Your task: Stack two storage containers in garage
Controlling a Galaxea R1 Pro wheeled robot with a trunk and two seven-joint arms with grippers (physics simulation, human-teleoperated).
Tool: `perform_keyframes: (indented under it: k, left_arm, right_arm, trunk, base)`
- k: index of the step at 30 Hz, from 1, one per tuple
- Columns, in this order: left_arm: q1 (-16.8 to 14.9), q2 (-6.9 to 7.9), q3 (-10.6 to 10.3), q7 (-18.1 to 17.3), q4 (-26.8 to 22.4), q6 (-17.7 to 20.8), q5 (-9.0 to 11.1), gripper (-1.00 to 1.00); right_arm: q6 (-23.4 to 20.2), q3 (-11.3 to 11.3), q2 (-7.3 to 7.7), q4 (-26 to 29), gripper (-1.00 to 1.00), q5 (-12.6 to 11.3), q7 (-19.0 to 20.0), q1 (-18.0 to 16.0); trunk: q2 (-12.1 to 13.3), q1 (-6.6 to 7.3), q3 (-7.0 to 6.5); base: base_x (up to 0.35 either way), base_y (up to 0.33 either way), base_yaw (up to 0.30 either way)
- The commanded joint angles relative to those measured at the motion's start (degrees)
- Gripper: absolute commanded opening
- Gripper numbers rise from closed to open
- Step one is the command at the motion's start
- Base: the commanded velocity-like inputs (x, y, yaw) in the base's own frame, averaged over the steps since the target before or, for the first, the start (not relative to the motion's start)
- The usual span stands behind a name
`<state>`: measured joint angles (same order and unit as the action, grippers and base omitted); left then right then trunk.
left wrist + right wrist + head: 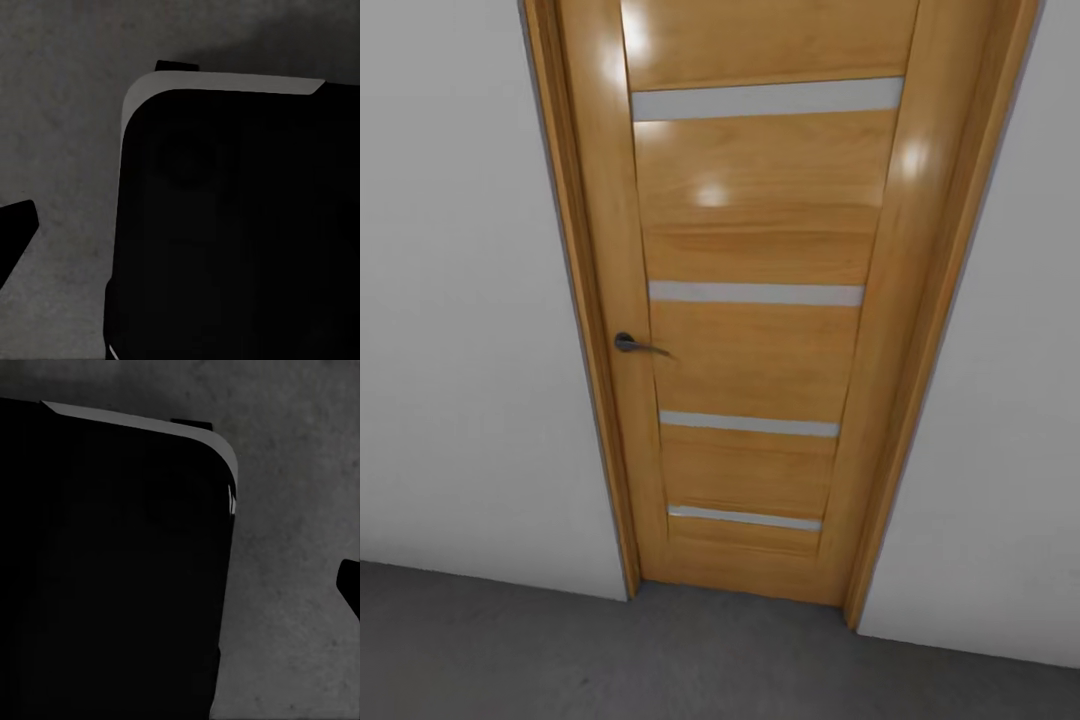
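A white wall (460,300) was on the left, a shut wood door (760,330) w/ a dark handle (632,345) in the middle, more wall on the right, and the grey floor (510,650) was near. Both wrist views looked down at a black robot part (240,225) over the floor; can't tell if fingers were apart or together. No trays here, so they're somewhere else; I guess they're light, stiff, best held by the thin rims, and what's inside I can't say.

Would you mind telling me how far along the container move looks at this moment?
Nothing looks done: the head view faces a closed slatted wood door above dark grey floor, with white wall either side. Nothing is in hand. Fetching and stacking both containers apparently remains.
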<state>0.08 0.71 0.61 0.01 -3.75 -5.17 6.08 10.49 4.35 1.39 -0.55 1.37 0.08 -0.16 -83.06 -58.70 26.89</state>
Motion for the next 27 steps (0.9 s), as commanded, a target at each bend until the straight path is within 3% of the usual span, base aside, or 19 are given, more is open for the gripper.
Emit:
perform_keyframes:
  k: [1,15,27]
  left_arm:
    - [0.01,-0.01,0.0,-0.01,-0.03,-0.12,0.51,1.0]
    - [0.01,0.0,0.0,-0.01,-0.11,-0.19,0.51,1.0]
    - [0.01,0.0,0.0,-0.01,-0.2,-0.19,0.51,1.0]
  right_arm:
    - [0.23,0.4,0.02,-0.06,1.0,0.1,0.01,-0.02]
    - [0.17,0.3,0.02,-0.06,1.0,-0.02,-0.02,-0.05]
    - [0.14,0.31,0.02,-0.06,1.0,-0.05,0.01,-0.04]
  trunk:
    - [-0.02,-0.03,0.04]
    - [-0.02,-0.03,0.04]
    - [-0.02,-0.03,0.04]
  base:
    - [0.22,0.219,-0.095]
    - [0.036,0.031,-0.023]
    - [0.0,0.0,-0.216]
